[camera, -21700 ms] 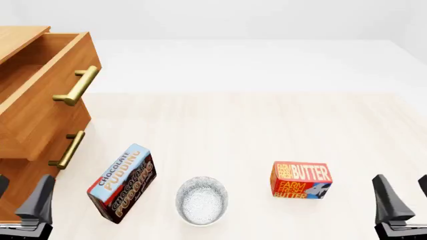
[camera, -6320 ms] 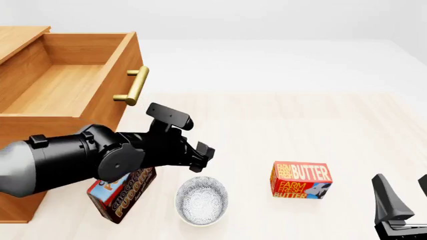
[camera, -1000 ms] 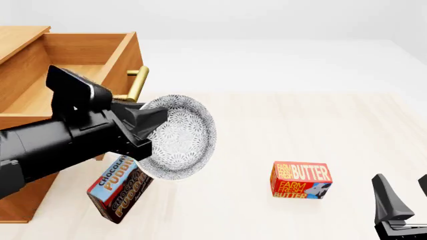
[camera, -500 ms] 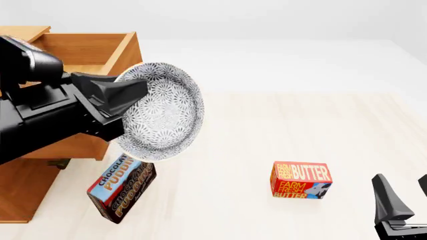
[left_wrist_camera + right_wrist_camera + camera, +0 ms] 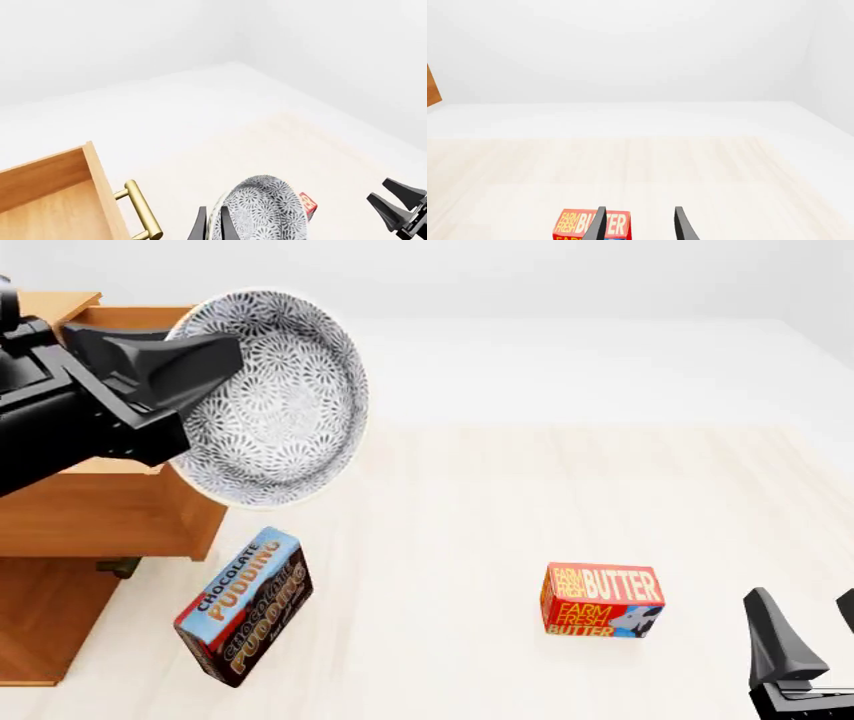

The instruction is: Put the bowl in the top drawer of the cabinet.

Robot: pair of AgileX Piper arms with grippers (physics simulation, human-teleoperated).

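One bowl (image 5: 274, 395), rim clamped by your left gripper (image 5: 200, 365), hangs tilted beside the top drawer (image 5: 127, 495), ready for lowering in.

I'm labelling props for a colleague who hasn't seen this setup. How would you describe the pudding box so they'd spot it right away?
Start from the wooden cabinet on the table's left side. Just to its right, on the pale tabletop below the lifted bowl, lies the pudding box. It is blue and dark brown, lettered CHOCOLATE PUDDING, and sits askew, unlike the red butter box farther right.
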